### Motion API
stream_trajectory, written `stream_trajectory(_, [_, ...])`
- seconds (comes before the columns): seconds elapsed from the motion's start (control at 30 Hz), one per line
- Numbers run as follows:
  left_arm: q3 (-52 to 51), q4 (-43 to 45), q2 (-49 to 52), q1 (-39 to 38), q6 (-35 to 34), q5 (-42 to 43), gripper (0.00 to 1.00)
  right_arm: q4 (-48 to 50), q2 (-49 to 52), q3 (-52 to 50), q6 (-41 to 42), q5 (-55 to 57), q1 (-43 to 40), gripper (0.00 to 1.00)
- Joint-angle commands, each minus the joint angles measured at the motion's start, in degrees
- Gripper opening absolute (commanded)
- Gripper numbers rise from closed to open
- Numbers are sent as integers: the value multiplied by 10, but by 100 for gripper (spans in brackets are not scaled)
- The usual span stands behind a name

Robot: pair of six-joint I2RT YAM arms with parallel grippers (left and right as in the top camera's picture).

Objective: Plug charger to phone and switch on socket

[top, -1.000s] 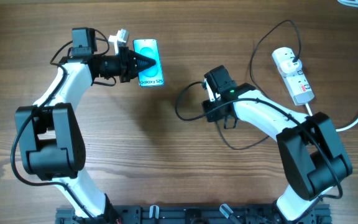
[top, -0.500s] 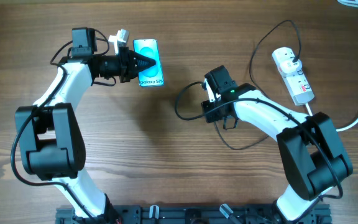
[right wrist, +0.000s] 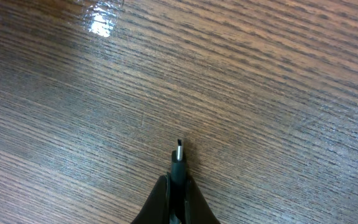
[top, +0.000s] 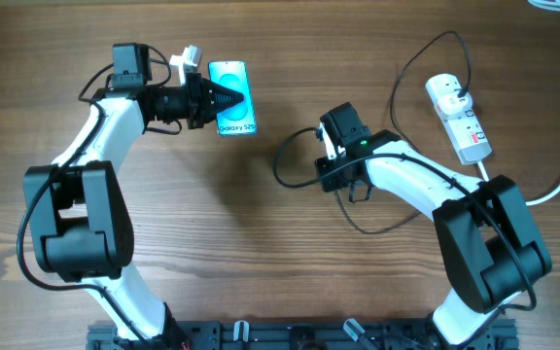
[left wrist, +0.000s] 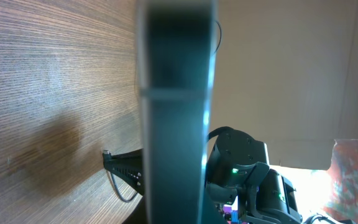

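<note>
Since earlier: no change is seen in the overhead view; both arms, the phone and the cable are placed as they were a second ago.
Left gripper (top: 235, 99): seen in the upper left of the overhead frame, pointed toward the right, with its jaws closed on the phone and its dark tip laid across the screen.
Phone (top: 227, 75): held at the left gripper's tip, upper left of centre, teal screen facing up and the lettering at its lower edge. In the left wrist view a blurred dark bar is seen down the middle.
Right gripper (right wrist: 177, 182): found just right of centre in the overhead frame, its jaws pinched together on the charger's plug.
Charger (top: 398, 93): the light-tipped connector (right wrist: 179, 150) is seen sticking out past the fingertips, over bare wood. It is well apart from the phone, to the phone's right and lower. The black cable is looped beside the right arm and run up to the socket.
Socket (top: 460, 119): laid aslant in the upper right, red switches showing.
White cord (top: 558, 188): run off the right edge.
Table (top: 261, 253): bare wood lies between connector and phone.
</note>
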Motion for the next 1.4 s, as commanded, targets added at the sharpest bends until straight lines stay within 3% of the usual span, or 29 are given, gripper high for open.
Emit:
stream_trajectory(0.0, [2,2,-24,5,13,22,4,-8,8,-15,2,-8,1,4])
stream_trajectory(0.3, [2,2,-24,6,13,22,4,-37,2,-7,0,-65,1,4])
stream_trajectory(0.47, [2,4,-61,10,14,22,4,-38,-52,9,-42,-248,1,4])
stream_trajectory(0.53, [2,13,-97,10,13,19,4,-36,-69,9,-75,-373,1,4])
stream_trajectory(0.6, [2,13,-125,10,13,4,4,-4,-72,9,-72,-519,1,4])
stream_trajectory(0.7, [2,13,-133,10,11,5,4,62,-72,9,-29,-635,1,4])
stream_trajectory(0.87, [2,13,-133,10,11,5,4,170,-72,9,76,-696,1,4])
stream_trajectory(1.23, [2,21,-133,45,-21,5,4,213,-72,9,106,-730,1,4])
stream_trajectory(1.37, [2,24,-133,45,-37,5,4,329,-72,9,215,-783,1,4])
